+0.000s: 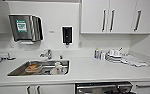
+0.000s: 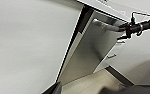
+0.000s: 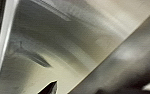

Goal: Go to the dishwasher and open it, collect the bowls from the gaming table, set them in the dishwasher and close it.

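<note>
The dishwasher (image 1: 104,88) sits built in under the front edge of the table (image 1: 96,70), right of the sink (image 1: 38,68) and between white cabinet doors (image 1: 51,89). Its top strip is dark with a small green light, and below that a band of brushed steel and a horizontal bar handle catch the light. In the left wrist view the steel front (image 2: 91,53) stands as a tall, pale metal panel with a dark gap along one edge, beside a white cabinet face (image 2: 28,42); it seems slightly ajar, though the angle makes that hard to judge. The right arm (image 2: 138,26) reaches toward the handle end near the panel's upper corner. The right wrist view looks close onto the streaked, reflective steel (image 3: 66,47).

Whether either hand is clenched or released cannot be told.

On the table, the sink holds an orange bowl-like thing (image 1: 33,68) and white dishes (image 1: 58,68). Stacked plates (image 1: 114,57) and a folded cloth (image 1: 134,61) lie toward the back right corner.
</note>
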`<state>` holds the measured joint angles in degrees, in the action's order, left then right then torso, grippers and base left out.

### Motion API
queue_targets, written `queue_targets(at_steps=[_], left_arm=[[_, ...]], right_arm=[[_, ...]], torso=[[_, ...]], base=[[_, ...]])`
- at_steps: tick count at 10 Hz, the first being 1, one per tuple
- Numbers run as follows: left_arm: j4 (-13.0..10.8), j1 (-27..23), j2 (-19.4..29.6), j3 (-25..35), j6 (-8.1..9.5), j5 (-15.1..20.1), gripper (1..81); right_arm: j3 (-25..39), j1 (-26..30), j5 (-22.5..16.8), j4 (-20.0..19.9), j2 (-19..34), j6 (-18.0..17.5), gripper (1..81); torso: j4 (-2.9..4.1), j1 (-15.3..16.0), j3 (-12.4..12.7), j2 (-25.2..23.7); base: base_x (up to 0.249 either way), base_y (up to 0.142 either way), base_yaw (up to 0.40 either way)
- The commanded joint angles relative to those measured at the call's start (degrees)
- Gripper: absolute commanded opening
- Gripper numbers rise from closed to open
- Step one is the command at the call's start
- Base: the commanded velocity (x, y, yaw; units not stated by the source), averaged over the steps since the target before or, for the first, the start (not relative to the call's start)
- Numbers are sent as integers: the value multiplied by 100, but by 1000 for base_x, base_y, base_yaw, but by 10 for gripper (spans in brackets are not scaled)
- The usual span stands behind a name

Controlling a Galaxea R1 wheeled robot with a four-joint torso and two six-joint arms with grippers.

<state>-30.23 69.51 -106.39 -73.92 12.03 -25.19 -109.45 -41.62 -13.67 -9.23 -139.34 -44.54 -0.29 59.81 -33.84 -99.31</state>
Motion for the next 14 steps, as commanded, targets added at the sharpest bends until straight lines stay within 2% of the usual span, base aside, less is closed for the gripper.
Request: queue_targets(at_steps=[1,6,14], left_arm=[[-97,-460,293,97,-8,-4,811],[-97,-460,275,97,-8,5,811],[-97,-442,222,36,-8,-4,811]], right_arm=[[-5,-176,-1859,404,105,385,811],[3,-246,-1859,404,35,376,811],[-357,-475,-1789,413,-466,350,811]], torso=[[0,0,0,0],[0,-9,2,0],[-2,-11,0,-4]], base=[[-79,0,0],[-98,0,0],[-100,0,0]])
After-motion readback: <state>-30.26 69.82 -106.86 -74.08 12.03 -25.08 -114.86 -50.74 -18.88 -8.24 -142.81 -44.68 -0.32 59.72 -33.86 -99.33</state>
